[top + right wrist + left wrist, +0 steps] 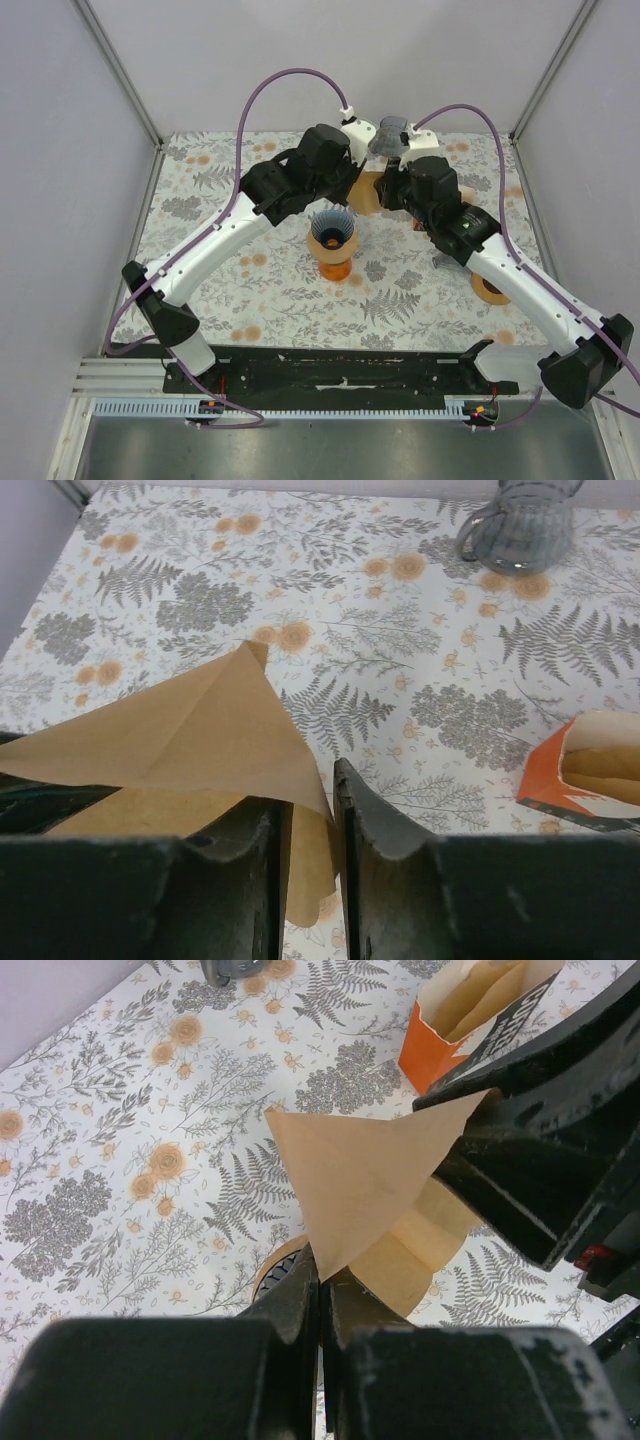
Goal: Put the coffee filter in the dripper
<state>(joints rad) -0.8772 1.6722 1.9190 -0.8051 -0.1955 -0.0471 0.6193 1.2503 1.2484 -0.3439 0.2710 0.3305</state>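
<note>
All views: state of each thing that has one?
coffee filter: folded, held off the table, not in dripper
dripper: upright, no filter inside
left gripper: shut on coffee filter's tip
right gripper: slightly open around coffee filter's corner
filter box: upright, top open, filters inside
pitcher: upright

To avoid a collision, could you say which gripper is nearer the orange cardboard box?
Right. The right gripper is beside the orange cardboard box; the left gripper is farther, across the brown paper filter.
</note>
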